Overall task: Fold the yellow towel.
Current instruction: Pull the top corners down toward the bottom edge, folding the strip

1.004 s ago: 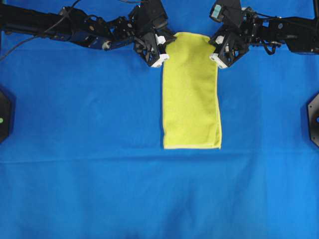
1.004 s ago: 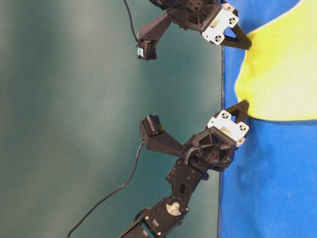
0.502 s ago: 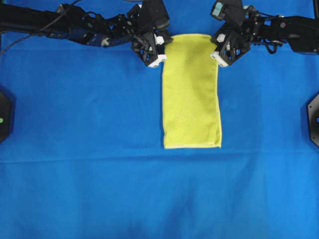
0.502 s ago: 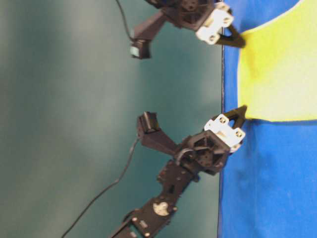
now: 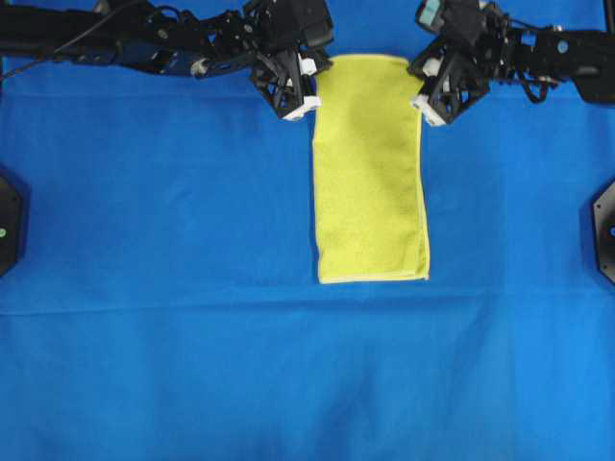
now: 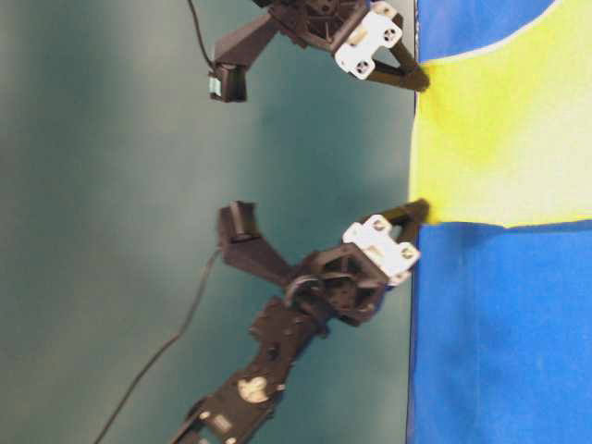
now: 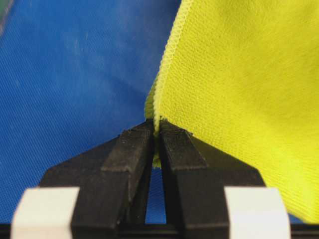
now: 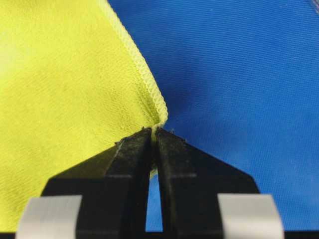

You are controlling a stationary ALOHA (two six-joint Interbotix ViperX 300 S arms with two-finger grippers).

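Note:
The yellow towel (image 5: 370, 173) lies as a long folded strip on the blue cloth, its far end lifted off the surface. My left gripper (image 5: 312, 82) is shut on the towel's far left corner, and the hem (image 7: 164, 64) runs up from the closed jaws of my left gripper (image 7: 156, 127). My right gripper (image 5: 421, 84) is shut on the far right corner, and the hem (image 8: 142, 69) meets the closed jaws of my right gripper (image 8: 154, 130). From table level the towel (image 6: 499, 129) hangs stretched between the left gripper (image 6: 421, 211) and the right gripper (image 6: 421, 83).
A blue cloth (image 5: 192, 336) covers the whole table. Black mounts sit at the left edge (image 5: 8, 221) and the right edge (image 5: 605, 226). The arms reach in from the left and right sides.
Both grippers have lifted the towel's far end higher and drawn it taut. The near end has crept slightly toward the far side.

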